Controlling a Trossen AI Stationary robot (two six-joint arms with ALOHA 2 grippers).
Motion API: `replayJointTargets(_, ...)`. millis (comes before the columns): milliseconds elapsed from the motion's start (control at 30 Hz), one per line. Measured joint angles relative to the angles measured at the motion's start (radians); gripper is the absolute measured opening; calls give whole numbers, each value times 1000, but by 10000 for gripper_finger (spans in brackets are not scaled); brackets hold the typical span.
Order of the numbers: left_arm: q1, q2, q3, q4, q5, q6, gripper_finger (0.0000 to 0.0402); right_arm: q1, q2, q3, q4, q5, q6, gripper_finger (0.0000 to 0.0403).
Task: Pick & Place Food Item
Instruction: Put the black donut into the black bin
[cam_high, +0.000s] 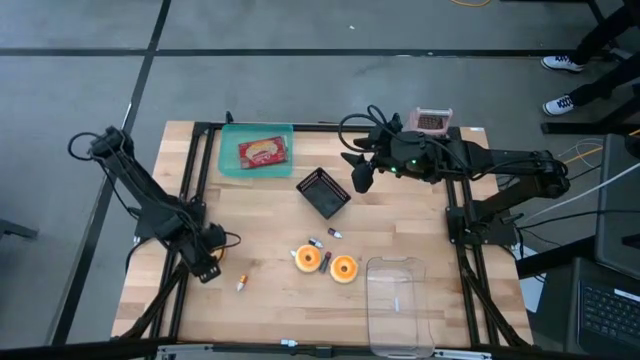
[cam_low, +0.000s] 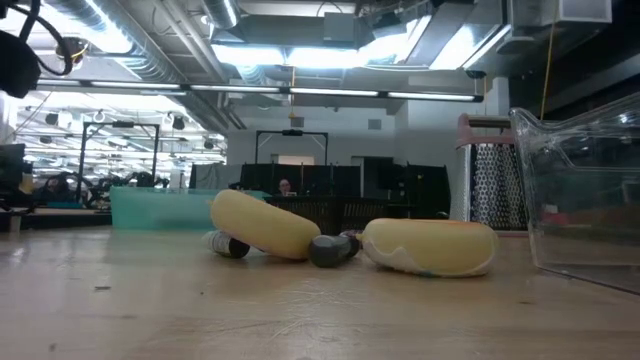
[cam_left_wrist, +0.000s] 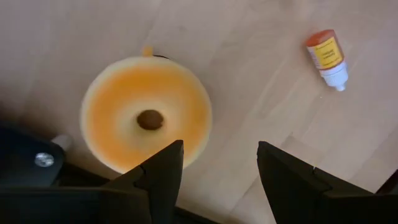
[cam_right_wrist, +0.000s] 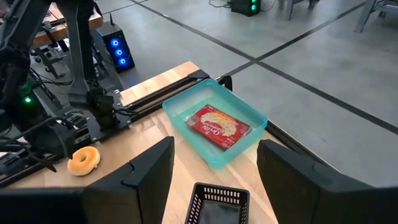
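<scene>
Clear tub (cam_high: 400, 305) nearest, red packet (cam_high: 263, 152) in teal tray (cam_high: 229, 160)

On the light wooden desk (cam_high: 270, 230), a teal plastic tray (cam_high: 256, 150) at the far edge holds a red snack packet (cam_high: 263, 152). A black mesh basket (cam_high: 323, 192) sits just right of it. Nearer, two orange ring doughnuts (cam_high: 309, 258) lie side by side, a clear plastic tub (cam_high: 399, 303) right of them, a small white-capped orange bottle (cam_high: 241, 285) to their left.

The red packet (cam_right_wrist: 218, 126) in the teal tray (cam_right_wrist: 186, 104) bears lettering that appears to read "Orville".
</scene>
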Motion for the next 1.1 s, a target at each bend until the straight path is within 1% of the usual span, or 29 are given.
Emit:
replayJointTargets(133, 0, 69, 0, 9, 13, -3, 200, 0, 0, 0, 0, -25, -4, 228)
replayJointTargets(300, 9, 143, 0, 32, 12, -28, 200, 0, 0, 0, 0, -26, -13, 228)
replayJointTargets(400, 20, 183, 0, 68, 11, -28, 200, 0, 0, 0, 1, -51, -26, 228)
replayJointTargets(567, 46, 264, 0, 141, 24, -28, 195, 0, 0, 0, 1, -55, -27, 228)
replayJointTargets(667, 65, 293, 0, 184, 50, -28, 168, 0, 0, 0, 1, -55, -27, 228)
replayJointTargets(800, 88, 269, 0, 285, 45, -53, 104, 0, 0, 0, 4, -75, -31, 228)
replayJointTargets(967, 139, 153, 0, 351, -34, -63, 22, 0, 0, 0, 14, -78, -42, 228)
replayJointTargets(1033, 165, 95, 0, 367, -85, -63, 6, 0, 0, -1, 25, -78, -55, 228)
replayJointTargets(1100, 190, 36, 0, 381, -144, -51, 5, 0, 0, -1, 37, -79, -61, 228)
